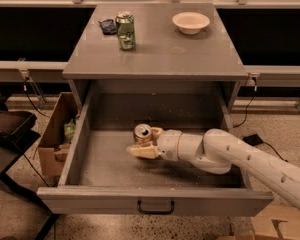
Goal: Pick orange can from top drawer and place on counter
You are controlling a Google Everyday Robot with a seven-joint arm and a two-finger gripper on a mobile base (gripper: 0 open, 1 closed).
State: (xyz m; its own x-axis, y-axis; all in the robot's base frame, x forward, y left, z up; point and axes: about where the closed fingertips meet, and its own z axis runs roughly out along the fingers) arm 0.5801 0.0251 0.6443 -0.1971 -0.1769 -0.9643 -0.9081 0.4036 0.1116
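Observation:
The orange can [142, 132] stands on the floor of the open top drawer [110, 166], near its middle, silver top showing. My gripper [144, 142] reaches in from the right, low in the drawer. Its pale fingers [141, 152] lie to the front and back of the can, still closing around it. The can still rests on the drawer floor. The grey counter [160, 51] lies above and behind the drawer.
A green can [125, 30] and a small dark object [108, 26] stand at the counter's back left. A white bowl [191, 22] is at its back right. A cardboard box [57, 139] sits on the floor left of the drawer, and a dark chair [10, 129] is further left.

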